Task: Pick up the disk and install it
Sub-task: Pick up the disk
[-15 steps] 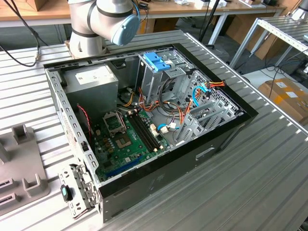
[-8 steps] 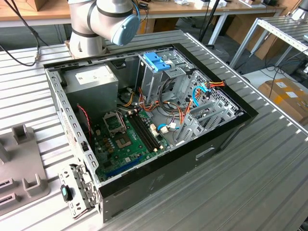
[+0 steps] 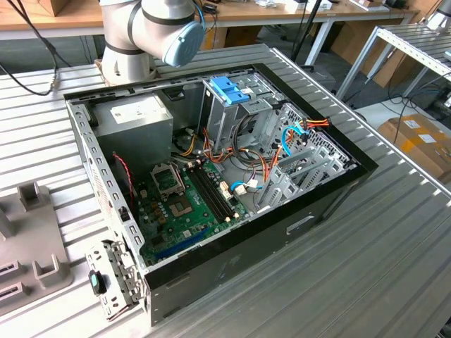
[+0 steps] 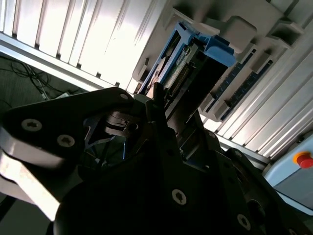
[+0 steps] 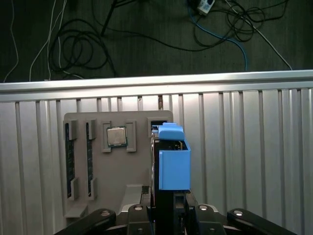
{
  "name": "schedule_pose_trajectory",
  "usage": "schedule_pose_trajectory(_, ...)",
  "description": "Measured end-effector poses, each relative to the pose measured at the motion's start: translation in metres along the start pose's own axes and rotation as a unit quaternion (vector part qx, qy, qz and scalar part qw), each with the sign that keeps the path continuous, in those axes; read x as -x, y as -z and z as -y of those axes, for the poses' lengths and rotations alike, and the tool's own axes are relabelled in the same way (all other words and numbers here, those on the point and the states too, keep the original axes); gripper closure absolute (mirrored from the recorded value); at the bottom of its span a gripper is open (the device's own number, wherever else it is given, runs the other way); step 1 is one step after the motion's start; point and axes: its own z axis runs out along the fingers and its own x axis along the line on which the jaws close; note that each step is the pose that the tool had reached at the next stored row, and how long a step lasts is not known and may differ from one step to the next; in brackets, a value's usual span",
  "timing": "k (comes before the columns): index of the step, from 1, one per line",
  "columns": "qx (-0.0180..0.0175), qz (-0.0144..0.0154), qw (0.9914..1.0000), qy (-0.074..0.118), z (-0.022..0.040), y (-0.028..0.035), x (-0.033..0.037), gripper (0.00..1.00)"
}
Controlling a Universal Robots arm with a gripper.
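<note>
Disk [image 5: 174, 169] on edge at grey holder tray [image 5: 112, 166], gripper [image 5: 169, 201] sitting around it. Can't tell if gripper is squeezing yet. Best, I'm thinking: holding both flat sides evenly, moving disk steadily, no tilting.

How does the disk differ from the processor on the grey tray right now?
The disk is on edge in a blue carrier, with the gripper around it; the processor lies flat, bare silver, in its recess on the grey tray. The disk is the larger.
</note>
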Motion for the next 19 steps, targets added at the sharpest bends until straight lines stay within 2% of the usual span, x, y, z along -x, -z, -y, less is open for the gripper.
schedule_pose_trajectory(3,-0.0001,0.0000,1.00000,0.000,0.0000,0.0082,0.0000,0.65)
schedule_pose_trajectory(17,-0.0001,0.0001,1.00000,0.000,0.0000,0.0293,0.0000,0.65)
schedule_pose_trajectory(19,0.0000,0.0000,1.00000,0.000,0.0001,0.0373,0.0000,0.65)
